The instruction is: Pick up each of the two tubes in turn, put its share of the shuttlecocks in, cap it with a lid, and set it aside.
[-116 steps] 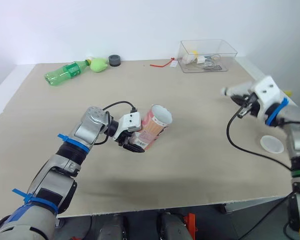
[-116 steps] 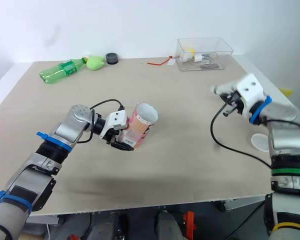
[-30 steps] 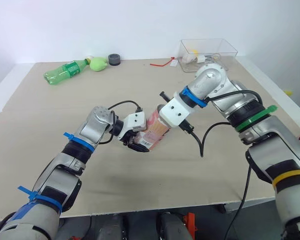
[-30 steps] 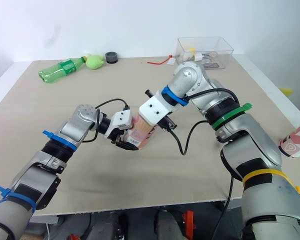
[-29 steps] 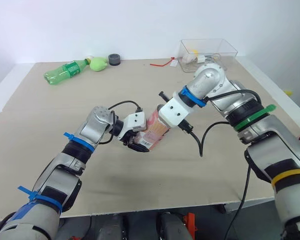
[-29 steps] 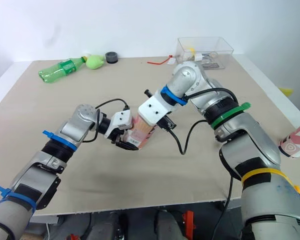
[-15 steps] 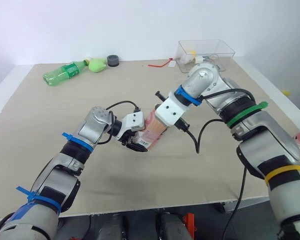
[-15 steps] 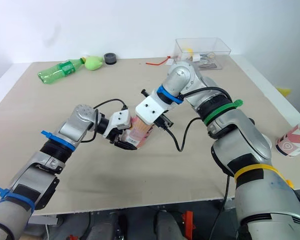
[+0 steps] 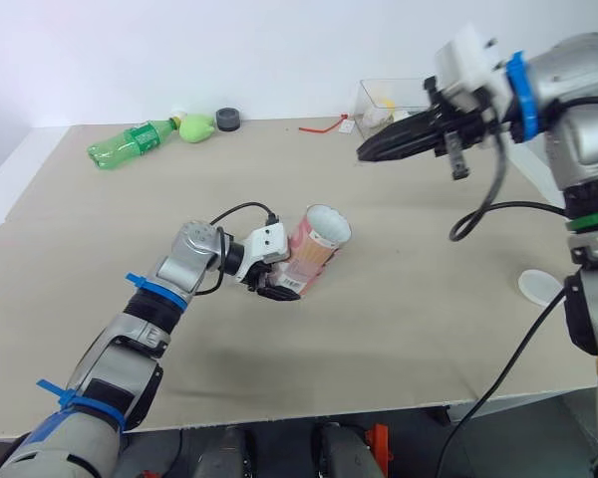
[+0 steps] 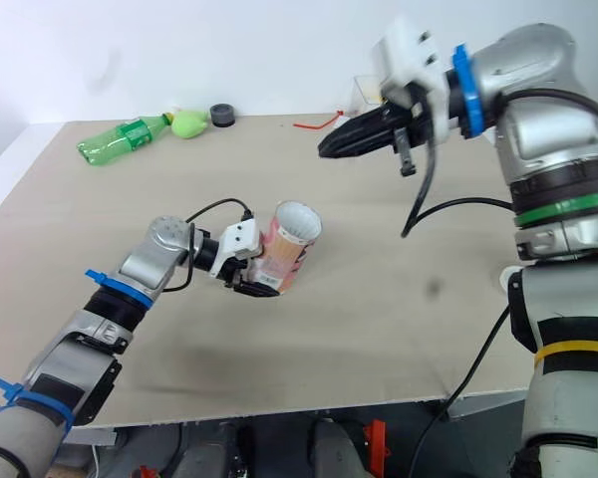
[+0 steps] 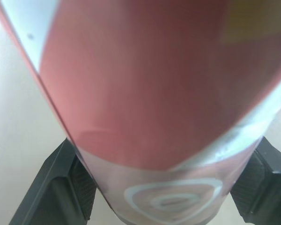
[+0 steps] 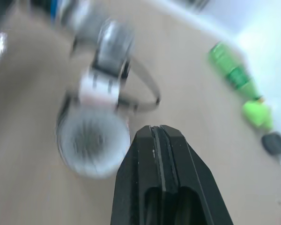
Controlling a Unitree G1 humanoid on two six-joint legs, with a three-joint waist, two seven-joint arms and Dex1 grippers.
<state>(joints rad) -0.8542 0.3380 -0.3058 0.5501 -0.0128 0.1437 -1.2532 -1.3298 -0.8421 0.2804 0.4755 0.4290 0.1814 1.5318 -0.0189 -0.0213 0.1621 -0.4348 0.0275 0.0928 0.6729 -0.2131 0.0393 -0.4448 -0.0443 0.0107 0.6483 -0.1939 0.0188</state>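
Note:
A pink and white tube [image 9: 314,251] leans tilted over the middle of the table [image 9: 399,329], its open mouth [image 9: 328,227] facing up and to the right. My left gripper [image 9: 279,287] is shut on the tube's lower end; in the left wrist view the tube [image 11: 145,93] sits between both black fingers [image 11: 51,187]. My right gripper [image 9: 364,155] hangs high above the table, behind and to the right of the tube, shut and holding nothing. The right wrist view looks down past the closed fingertips [image 12: 150,133] onto the tube's mouth [image 12: 92,147], too blurred to tell its contents.
A white lid [image 9: 540,287] lies flat near the table's right edge. A clear plastic box [image 9: 391,100] stands at the back right, partly behind my right arm. At the back left lie a green bottle [image 9: 130,142], a yellow-green object [image 9: 194,127] and a black cap [image 9: 228,120].
My right gripper has pulled away from the tube's mouth and risen up and back to the right. The left gripper keeps its hold on the tube.

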